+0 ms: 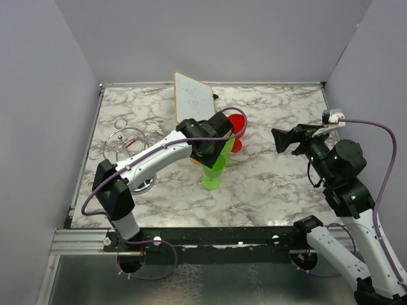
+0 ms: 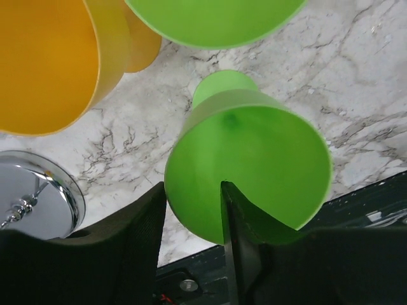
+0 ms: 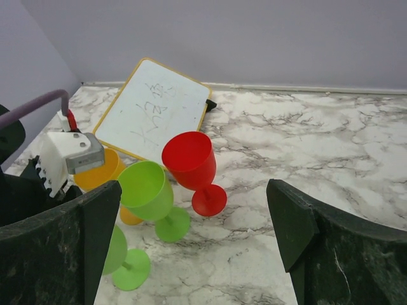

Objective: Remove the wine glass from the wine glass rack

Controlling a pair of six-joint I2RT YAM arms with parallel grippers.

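The chrome wine glass rack (image 1: 124,141) stands at the left of the table, and its mirror base shows in the left wrist view (image 2: 38,197). No glass hangs on it that I can see. My left gripper (image 1: 215,147) (image 2: 194,203) is opening at the bowl rim of a green wine glass (image 1: 213,171) (image 2: 254,159), which is upright at mid-table with its foot at or just above the marble, to the right of the rack. My right gripper (image 1: 286,138) (image 3: 194,241) is open and empty above the right side.
A red glass (image 1: 236,127) (image 3: 191,159), a second green glass (image 3: 146,190) (image 2: 216,19) and an orange glass (image 3: 98,175) (image 2: 44,63) stand close around the first green one. A white tilted board (image 1: 191,98) (image 3: 152,111) is behind them. Grey walls enclose the table.
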